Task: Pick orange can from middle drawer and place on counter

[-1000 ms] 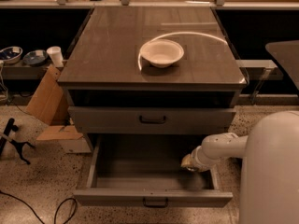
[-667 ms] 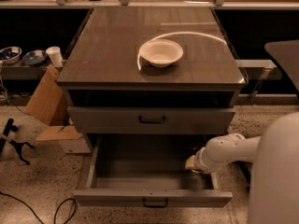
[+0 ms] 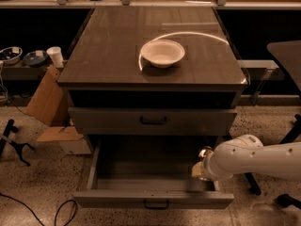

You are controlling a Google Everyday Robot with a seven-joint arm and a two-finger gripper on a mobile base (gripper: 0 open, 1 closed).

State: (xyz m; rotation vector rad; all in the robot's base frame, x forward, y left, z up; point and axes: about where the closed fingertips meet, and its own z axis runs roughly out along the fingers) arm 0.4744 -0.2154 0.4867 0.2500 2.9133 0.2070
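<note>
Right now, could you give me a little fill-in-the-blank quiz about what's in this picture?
1. On the counter sits a white ____.
2. The middle drawer is pulled ____.
3. The gripper reaches into that drawer at its ____ end, as the camera sees it.
4. The drawer above is ____.
Missing words: bowl; open; right; shut.

No readable text showing.
Nothing legible is appearing on the counter (image 3: 108, 55) or the middle drawer (image 3: 117, 199); the gripper (image 3: 200, 167) is sitting inside that drawer, right side.
</note>
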